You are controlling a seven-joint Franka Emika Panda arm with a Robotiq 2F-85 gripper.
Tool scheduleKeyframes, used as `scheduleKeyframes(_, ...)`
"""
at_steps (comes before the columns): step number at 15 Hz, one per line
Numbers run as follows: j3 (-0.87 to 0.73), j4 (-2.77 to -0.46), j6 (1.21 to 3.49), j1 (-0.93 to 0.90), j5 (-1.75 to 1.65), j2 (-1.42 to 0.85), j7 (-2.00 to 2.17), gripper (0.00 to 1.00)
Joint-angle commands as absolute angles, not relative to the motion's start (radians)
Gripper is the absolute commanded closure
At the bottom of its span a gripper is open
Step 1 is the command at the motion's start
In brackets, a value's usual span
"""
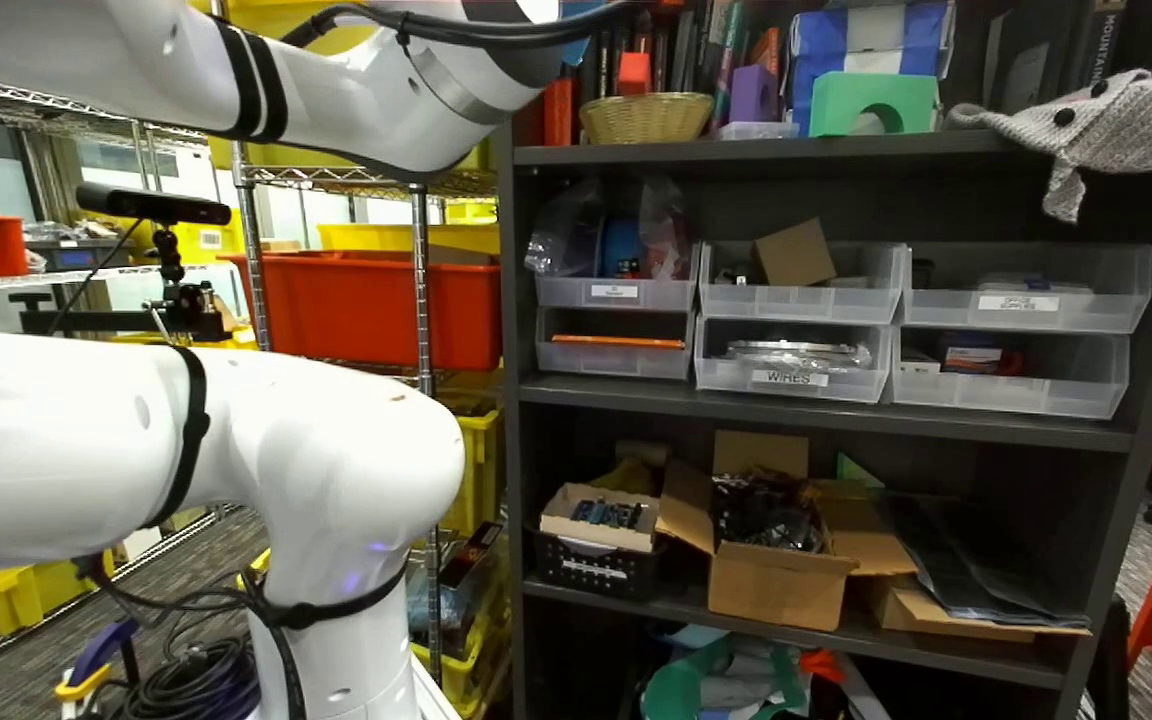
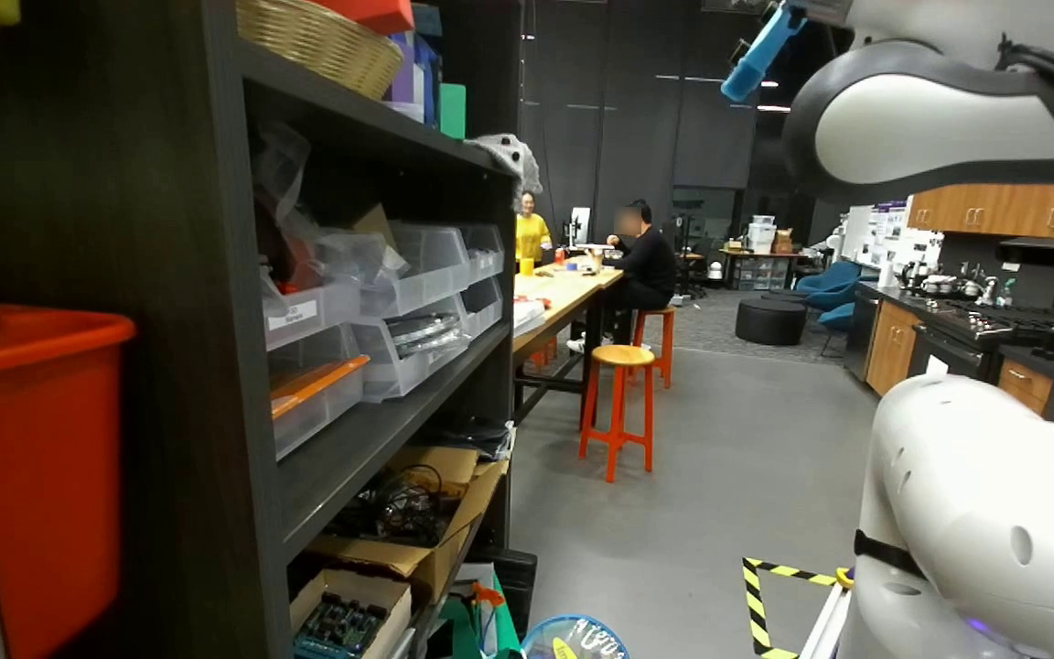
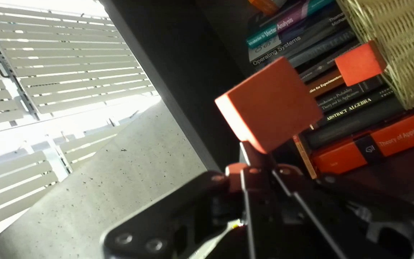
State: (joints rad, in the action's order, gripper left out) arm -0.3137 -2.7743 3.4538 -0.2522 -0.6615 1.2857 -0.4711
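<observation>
Gripper (image 3: 255, 158): clenched
Red block (image 3: 273, 104): wrist view, twelve o'clock from gripper, contact unclear
Books (image 3: 349, 109): two o'clock
Bookcase (image 2: 335, 476): in an exterior view, nine o'clock
Floor (image 2: 692, 458): grey, beneath orange-legged stool (image 2: 621, 355)

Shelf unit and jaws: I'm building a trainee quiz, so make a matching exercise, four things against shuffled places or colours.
1. wicker basket
2. WIRES bin
3. grey knitted toy
4. nearer red block in the wrist view

A. partly hanging over a shelf edge
B. at the jaws' tips
C. straw-coloured
D. lower row of bins

Pairs: 1C, 2D, 3A, 4B
</observation>
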Motion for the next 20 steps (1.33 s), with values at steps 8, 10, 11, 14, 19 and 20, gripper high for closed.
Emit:
scheduleKeyframes(8,0.089,-2.789,3.471,0.051,-0.563,1.185,-0.432,1.0)
scheduleKeyframes(10,0.208,-2.789,3.471,0.133,-0.495,1.176,-0.405,1.0)
scheduleKeyframes(11,0.27,-2.789,3.464,0.17,-0.457,1.183,-0.392,1.0)
scheduleKeyframes(14,0.448,-2.785,3.459,0.272,-0.351,1.206,-0.329,1.0)
scheduleKeyframes(19,0.595,-2.769,3.456,0.353,-0.247,1.239,-0.263,1.0)
scheduleKeyframes(20,0.611,-2.767,3.456,0.362,-0.233,1.25,-0.254,1.0)
